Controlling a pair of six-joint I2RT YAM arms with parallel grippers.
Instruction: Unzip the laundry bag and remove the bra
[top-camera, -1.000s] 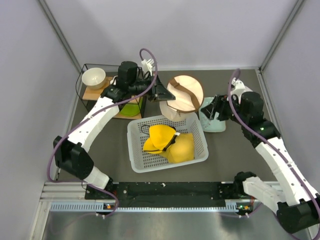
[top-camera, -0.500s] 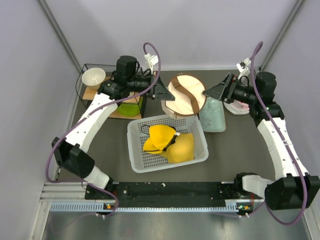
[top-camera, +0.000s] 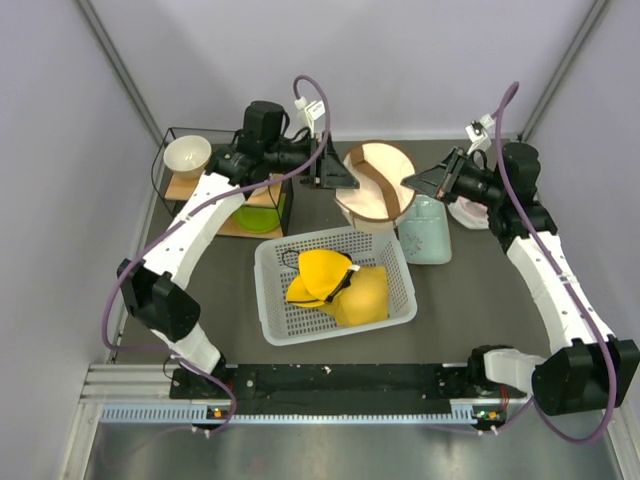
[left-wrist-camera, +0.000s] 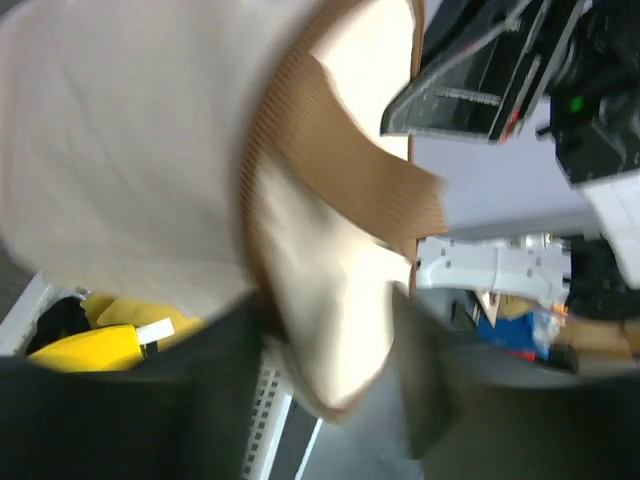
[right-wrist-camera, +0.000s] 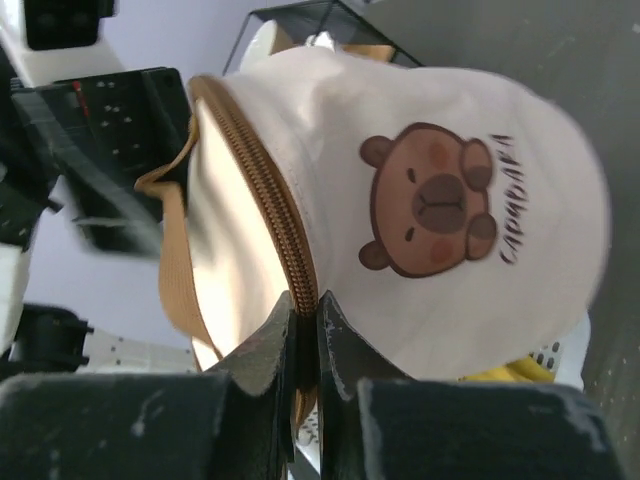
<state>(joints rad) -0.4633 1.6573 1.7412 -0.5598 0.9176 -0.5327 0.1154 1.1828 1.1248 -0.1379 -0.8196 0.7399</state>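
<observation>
Nearest me, in the lower centre of the overhead view, is the white lattice basket (top-camera: 268, 290) with a yellow padded garment (top-camera: 340, 292) inside. The widest stretch of dark tabletop (top-camera: 470, 300) lies right of it, toward the right wall.

Just past the basket's far rim, the laundry bag (top-camera: 375, 185) sits between both arms. It shows a brown bear-like face and sideways brown lettering that I read as "CAPYBARA", though not with certainty.

My right gripper (right-wrist-camera: 303, 305) is pressed together on the bag's brown zip seam, which looks closed along the stretch I can see.

My left gripper (top-camera: 345, 182) is at the bag's left rim. Its wrist view is blurred, but the jaws are open and not gripping.

A pale mint container (top-camera: 425, 235) crowds the bag's right side. At upper left is a wire rack (top-camera: 170, 135) holding a bowl (top-camera: 187, 155).
</observation>
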